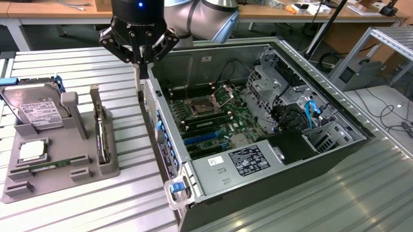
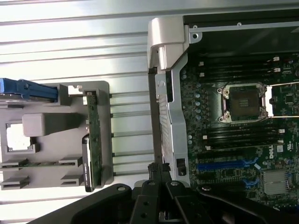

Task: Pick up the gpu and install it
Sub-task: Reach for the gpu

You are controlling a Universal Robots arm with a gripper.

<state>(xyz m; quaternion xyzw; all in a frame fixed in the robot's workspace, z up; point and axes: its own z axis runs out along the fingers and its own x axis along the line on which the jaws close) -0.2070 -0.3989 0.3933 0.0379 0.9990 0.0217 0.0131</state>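
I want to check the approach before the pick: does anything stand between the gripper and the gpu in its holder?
Nothing visible does. The gripper, shut, is by the case's side wall; the gpu stands on edge in the gray holder, with bare table between them.

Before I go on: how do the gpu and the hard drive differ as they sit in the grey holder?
The gpu stands on edge in a slot, thin side up; the hard drive stands upright too, white label showing. The gpu is on the side nearer the computer case; the hard drive on the far side. Both sit in the grey holder, untouched by the shut gripper.
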